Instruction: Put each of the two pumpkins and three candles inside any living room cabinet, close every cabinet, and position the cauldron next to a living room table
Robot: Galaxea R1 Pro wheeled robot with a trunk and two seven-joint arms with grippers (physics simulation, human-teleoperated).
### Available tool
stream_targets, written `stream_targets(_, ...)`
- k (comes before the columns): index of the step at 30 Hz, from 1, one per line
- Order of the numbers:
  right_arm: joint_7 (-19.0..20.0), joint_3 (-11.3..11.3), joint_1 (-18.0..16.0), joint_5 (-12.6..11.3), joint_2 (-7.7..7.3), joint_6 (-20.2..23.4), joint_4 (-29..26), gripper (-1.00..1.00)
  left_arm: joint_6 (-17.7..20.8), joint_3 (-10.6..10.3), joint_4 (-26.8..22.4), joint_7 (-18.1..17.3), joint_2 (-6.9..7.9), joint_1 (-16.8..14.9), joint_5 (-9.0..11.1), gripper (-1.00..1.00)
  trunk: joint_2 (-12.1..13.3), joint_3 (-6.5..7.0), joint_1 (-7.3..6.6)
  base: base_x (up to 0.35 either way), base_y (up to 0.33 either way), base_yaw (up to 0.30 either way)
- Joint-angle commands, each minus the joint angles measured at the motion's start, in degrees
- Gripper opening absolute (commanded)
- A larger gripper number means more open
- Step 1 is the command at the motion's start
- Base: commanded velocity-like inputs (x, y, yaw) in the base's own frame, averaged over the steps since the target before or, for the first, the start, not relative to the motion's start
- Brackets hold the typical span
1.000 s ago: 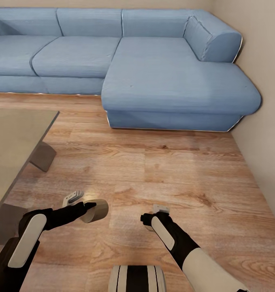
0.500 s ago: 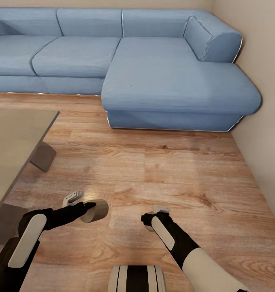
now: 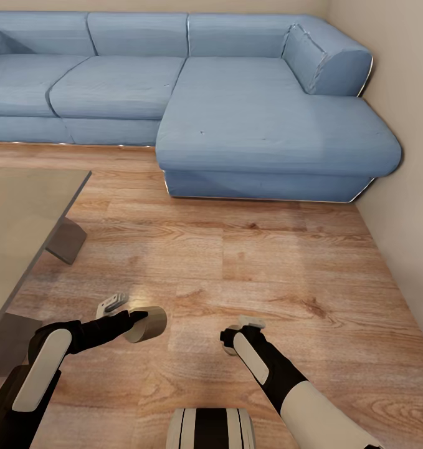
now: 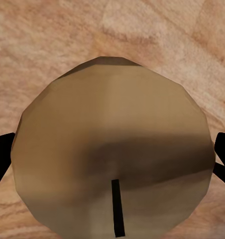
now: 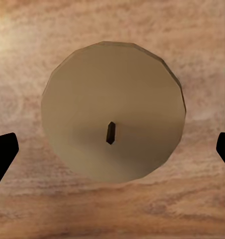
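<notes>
With one tan candle (image 3: 146, 323) already pinched in the left gripper (image 3: 131, 319), the right gripper (image 5: 112, 149) is hanging wide open over a second candle (image 5: 113, 130) on the floor (image 3: 267, 268), and should be centring on the wick before closing.

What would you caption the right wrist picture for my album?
Looking straight down on a tan candle with its dark wick, standing on the wood floor.

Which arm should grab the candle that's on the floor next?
Right. The right pincer hangs open directly over the floor candle, with one finger on each side of it. The left pincer is shut on the held candle, so it likely has no room for another.
</notes>
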Motion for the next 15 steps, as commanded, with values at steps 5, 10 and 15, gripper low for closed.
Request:
stream_targets(5,-0.57,0.19,-0.04,-0.45,-0.04,0.08,-0.07,1.00,0.19,0.02,-0.05,0.54,0.00,-0.03,0.64,-1.00,-0.02,-0.04,-0.01,0.000,0.000,0.000)
stream_targets(10,-0.54,0.19,-0.04,-0.45,-0.04,0.06,-0.07,1.00,0.19,0.07,-0.05,0.54,0.08,-0.03,0.64,-1.00,-0.02,-0.04,-0.01,0.000,0.000,0.000)
stream_targets(15,-0.50,0.19,-0.04,-0.45,-0.02,0.05,-0.07,1.00,0.33,0.78,-0.02,-0.24,0.95,0.08,4.40,-1.00,-0.02,-0.04,-0.01,0.000,0.000,0.000)
